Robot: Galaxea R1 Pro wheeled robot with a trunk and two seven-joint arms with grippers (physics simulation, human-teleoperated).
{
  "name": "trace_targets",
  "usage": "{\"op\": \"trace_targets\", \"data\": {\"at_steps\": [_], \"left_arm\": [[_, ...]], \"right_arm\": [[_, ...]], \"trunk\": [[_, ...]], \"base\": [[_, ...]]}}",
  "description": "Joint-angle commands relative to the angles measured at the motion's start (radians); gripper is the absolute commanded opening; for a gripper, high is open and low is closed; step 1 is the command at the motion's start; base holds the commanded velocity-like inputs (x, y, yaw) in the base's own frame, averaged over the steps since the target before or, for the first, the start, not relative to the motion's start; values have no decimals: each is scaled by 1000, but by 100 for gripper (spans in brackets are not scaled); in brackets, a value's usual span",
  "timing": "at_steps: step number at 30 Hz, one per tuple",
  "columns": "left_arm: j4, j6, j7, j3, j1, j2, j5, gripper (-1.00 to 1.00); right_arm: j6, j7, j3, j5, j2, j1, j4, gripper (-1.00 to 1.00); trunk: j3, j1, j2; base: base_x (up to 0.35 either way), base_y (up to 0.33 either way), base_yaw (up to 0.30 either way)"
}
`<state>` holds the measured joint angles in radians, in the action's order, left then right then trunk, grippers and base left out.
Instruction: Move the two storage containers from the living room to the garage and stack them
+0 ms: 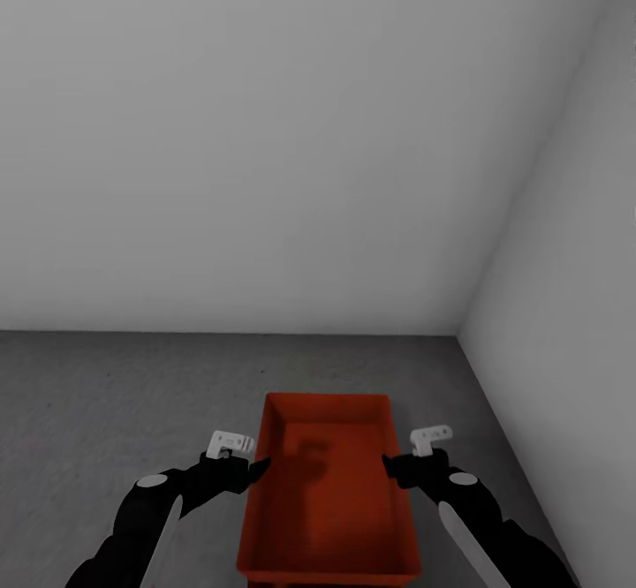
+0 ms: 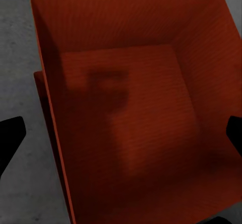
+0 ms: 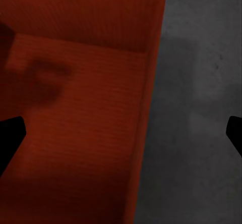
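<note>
Bin (image 1: 331,491) is sitting on the other container on the garage floor (image 1: 115,403) near the wall corner; I'm holding my left tool (image 1: 257,468) and right tool (image 1: 389,464) wide, straddling its side walls.

Both black arms reach forward and inward, the left gripper (image 1: 258,467) and right gripper (image 1: 389,464) level with each other, each with its two fingers spread wide apart.
</note>
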<state>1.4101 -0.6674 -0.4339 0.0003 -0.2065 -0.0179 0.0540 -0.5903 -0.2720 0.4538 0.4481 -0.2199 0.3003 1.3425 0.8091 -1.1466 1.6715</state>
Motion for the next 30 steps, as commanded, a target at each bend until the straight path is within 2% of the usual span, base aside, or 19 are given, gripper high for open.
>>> {"op": "trace_targets", "data": {"at_steps": [1, 30], "left_arm": [[1, -5, -6, 1, -1, -1, 6, 100], [1, -5, -6, 1, -1, -1, 6, 100]], "right_arm": [[-2, -10, 3, 11, -1, 1, 1, 100], [-2, -10, 2, 10, -2, 1, 2, 100]], "trunk": [[-1, 0, 0], [-47, 0, 0]], "base": [[0, 0, 0], [0, 0, 0]]}}
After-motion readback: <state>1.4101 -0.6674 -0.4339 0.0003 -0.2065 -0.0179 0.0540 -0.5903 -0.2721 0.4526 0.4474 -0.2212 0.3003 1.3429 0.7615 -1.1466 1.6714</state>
